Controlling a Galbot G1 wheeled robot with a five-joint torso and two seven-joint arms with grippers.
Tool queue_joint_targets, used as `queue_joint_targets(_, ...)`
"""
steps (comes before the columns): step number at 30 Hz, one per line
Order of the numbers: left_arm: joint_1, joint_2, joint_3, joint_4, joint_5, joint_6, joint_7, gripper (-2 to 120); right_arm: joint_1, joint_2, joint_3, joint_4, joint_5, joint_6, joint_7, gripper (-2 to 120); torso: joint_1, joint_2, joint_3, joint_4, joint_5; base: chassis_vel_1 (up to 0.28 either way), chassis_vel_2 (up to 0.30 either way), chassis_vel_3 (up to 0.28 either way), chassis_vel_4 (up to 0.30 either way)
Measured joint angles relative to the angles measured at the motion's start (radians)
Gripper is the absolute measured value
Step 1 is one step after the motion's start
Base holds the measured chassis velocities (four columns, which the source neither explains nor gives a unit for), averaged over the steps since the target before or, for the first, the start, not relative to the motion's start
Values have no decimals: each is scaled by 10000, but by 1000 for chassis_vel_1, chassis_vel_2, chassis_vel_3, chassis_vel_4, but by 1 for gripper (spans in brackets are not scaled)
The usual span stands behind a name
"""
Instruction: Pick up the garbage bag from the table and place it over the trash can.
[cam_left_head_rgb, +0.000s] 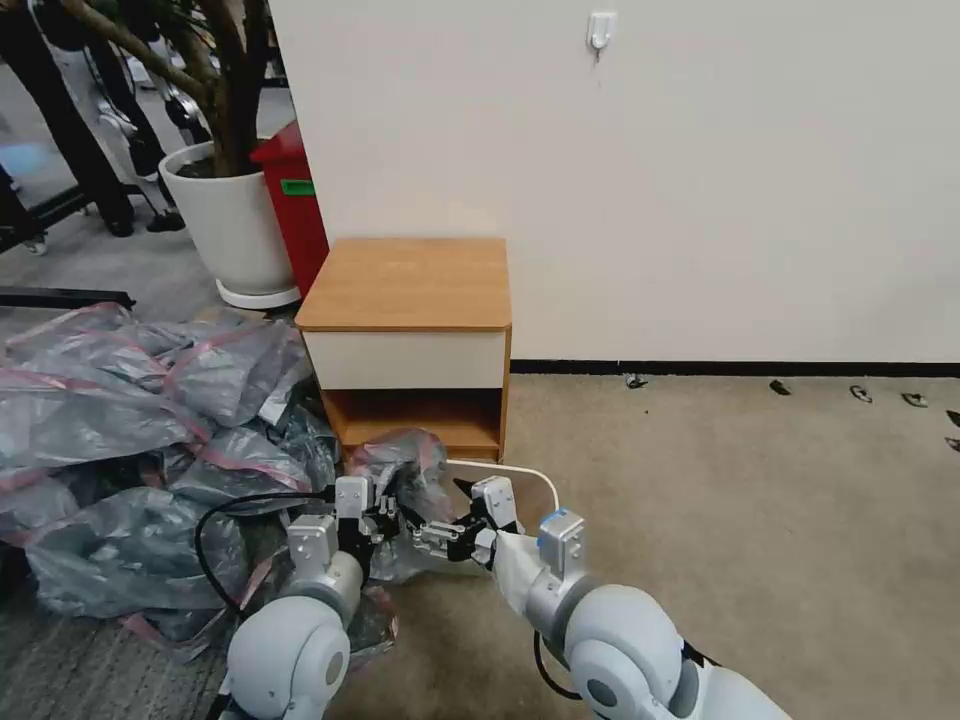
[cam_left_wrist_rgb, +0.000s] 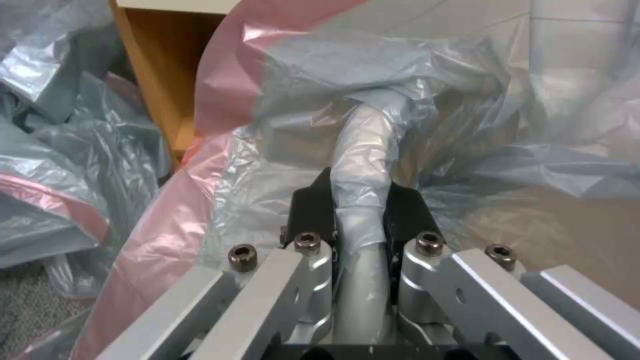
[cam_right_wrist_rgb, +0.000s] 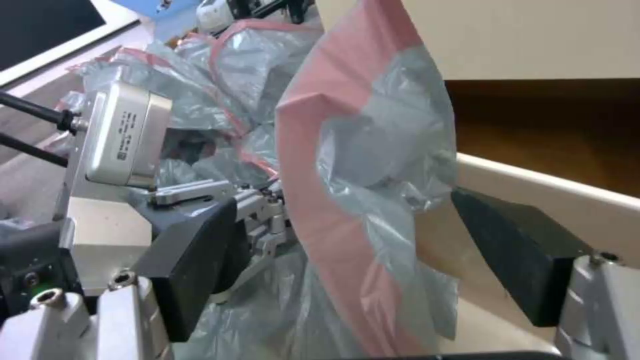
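head view: both grippers meet low before the table, at the bag on the can. left wrist: left gripper clenched on bag-covered rim. right wrist: right gripper spread around the bag's pink band; a small label on the left gripper's camera is unreadable.

The bag covers most of the can in the head view; a curved stretch of cream rim and the can's right part, with its inside wall, stay bare. How far the bag reaches down the can's walls cannot be told, as both arms stand in front. In the left wrist view the can's rim is wrapped in plastic where the left gripper clamps it, so the rim shows just as a pale ridge under the film. The heap of bags runs off the head view's left edge. The bench is cropped in the right wrist view.
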Motion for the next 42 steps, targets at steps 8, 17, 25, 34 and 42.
queue_joint_targets(8,9,-17,20,20,5,-21,9,9,-17,73,-26,-161,-224,89,-69,72,0,0,0,0,1,0,0,0,0)
queue_joint_targets(17,27,0,-17,8,-2,-33,17,9,-17,90,-76,-336,-308,178,-86,43,0,0,0,0,0,0,0,0,0)
queue_joint_targets(25,35,14,-34,29,-9,-40,27,9,-32,61,-37,-354,-340,261,-141,14,0,0,0,0,0,0,0,0,0)
queue_joint_targets(34,22,15,-21,141,-13,-54,52,9,-19,47,17,-339,-334,343,-235,0,0,0,0,0,0,0,0,0,0)
queue_joint_targets(42,360,279,-96,114,19,-631,561,9,270,-209,326,-334,31,423,-362,0,0,0,0,1,0,0,0,0,0)
